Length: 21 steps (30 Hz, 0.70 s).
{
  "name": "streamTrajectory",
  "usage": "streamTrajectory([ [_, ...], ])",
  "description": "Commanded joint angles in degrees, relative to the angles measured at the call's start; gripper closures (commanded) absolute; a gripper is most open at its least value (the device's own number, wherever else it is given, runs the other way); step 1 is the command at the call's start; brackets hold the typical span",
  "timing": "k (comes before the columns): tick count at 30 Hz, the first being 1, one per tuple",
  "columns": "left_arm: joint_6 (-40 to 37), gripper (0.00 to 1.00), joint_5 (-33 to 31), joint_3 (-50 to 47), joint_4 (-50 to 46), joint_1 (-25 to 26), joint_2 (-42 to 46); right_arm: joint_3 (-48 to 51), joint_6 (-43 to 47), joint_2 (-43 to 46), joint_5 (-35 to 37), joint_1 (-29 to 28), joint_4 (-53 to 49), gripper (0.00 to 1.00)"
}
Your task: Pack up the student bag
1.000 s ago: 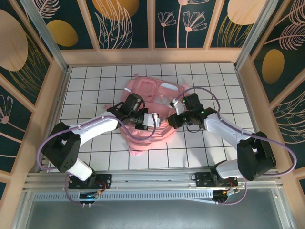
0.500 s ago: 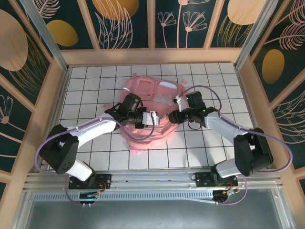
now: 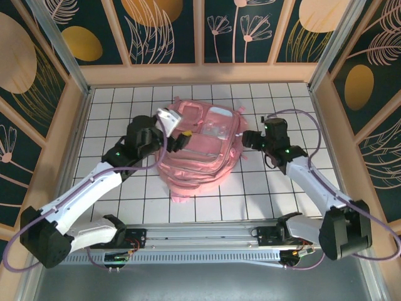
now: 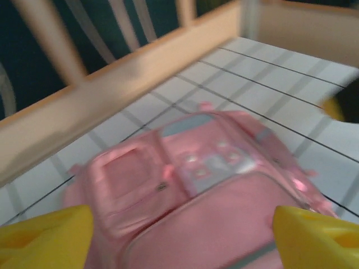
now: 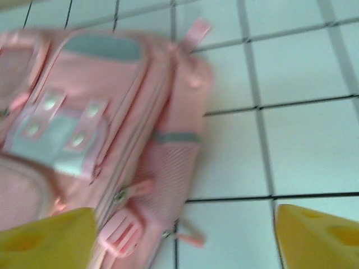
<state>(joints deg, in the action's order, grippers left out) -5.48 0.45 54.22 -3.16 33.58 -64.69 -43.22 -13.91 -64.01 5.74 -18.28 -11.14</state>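
Pink student bag [image 3: 197,150] on tiled table [image 3: 113,113], left gripper [image 4: 179,238] spread, right gripper [image 5: 182,235] spread

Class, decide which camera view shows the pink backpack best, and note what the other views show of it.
Top external: almost the whole pink backpack lies in frame, sharp, on the tiled table. The left wrist view shows its pocketed front, blurred and cut off below. The right wrist view shows one side with its zip pulls, also blurred.

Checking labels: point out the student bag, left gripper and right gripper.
student bag [image 3: 197,160]: top view, front panel centre.
left gripper [image 4: 180,227]: left wrist view, midway between fingertips.
right gripper [image 5: 182,227]: right wrist view, midway between fingertips.
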Motion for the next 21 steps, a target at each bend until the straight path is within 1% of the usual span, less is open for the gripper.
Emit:
streamTrajectory([
  [1,10.0,0.05,-10.2,-2.8,2.2,-7.5,4.0,4.8,0.3,10.0,13.7,0.6,11.0,0.01],
  [2,10.9,0.01,-11.1,-5.0,3.9,-10.4,5.6,6.7,1.4,11.8,16.3,0.7,14.4,0.01],
  [3,11.1,0.01,-12.0,-7.3,5.6,-12.5,7.0,8.6,2.8,12.9,19.3,0.8,17.6,0.01],
  [4,11.0,0.01,-14.7,-9.5,7.0,-14.0,8.2,10.4,4.1,13.5,21.3,0.9,20.9,0.01],
  [5,10.1,0.01,-18.3,-12.5,9.0,-15.0,9.3,13.1,8.0,13.7,20.7,1.4,25.8,0.01],
  [6,8.5,0.01,-20.5,-15.4,10.8,-16.1,10.2,16.4,13.7,13.5,17.7,2.3,31.6,0.01],
  [7,7.7,0.01,-21.4,-17.8,12.2,-17.4,10.7,19.1,17.3,12.8,15.5,3.0,36.1,0.01],
  [8,7.9,0.01,-22.0,-20.4,13.7,-19.2,10.9,21.8,18.6,11.9,15.1,4.0,41.0,0.01],
  [9,7.9,0.01,-21.7,-22.4,15.2,-20.6,10.9,23.9,18.7,11.0,13.6,5.5,44.8,0.01],
  [10,7.8,0.01,-22.2,-25.3,18.0,-21.9,10.9,25.8,18.6,9.8,10.0,7.6,48.5,0.01],
  [13,5.1,0.01,-25.9,-34.3,30.8,-22.5,10.5,30.5,15.3,5.6,1.0,13.5,58.5,0.01],
  [14,4.1,0.01,-27.2,-37.2,35.6,-22.5,10.1,32.2,14.9,3.4,0.6,14.4,63.3,0.01],
  [15,3.4,0.01,-27.3,-39.2,38.9,-22.6,9.4,33.6,14.4,1.4,-0.2,14.9,67.8,0.01],
  [16,2.8,0.01,-26.0,-41.0,42.3,-22.8,8.5,34.5,14.0,-1.0,-3.5,16.4,71.9,0.01],
  [17,2.3,0.01,-23.1,-42.0,44.7,-23.3,7.5,34.8,13.6,-3.7,-8.0,18.1,74.9,0.01],
  [18,1.7,0.01,-20.3,-42.5,45.8,-23.5,6.4,34.9,13.4,-6.1,-10.1,18.8,77.7,0.01],
  [19,1.2,0.01,-17.8,-43.0,47.7,-23.6,4.6,34.3,14.1,-9.0,-9.8,18.8,78.6,0.01],
  [21,2.1,0.01,-16.1,-44.9,54.3,-23.7,1.3,34.3,14.4,-14.7,-8.7,19.2,84.3,0.01],
])
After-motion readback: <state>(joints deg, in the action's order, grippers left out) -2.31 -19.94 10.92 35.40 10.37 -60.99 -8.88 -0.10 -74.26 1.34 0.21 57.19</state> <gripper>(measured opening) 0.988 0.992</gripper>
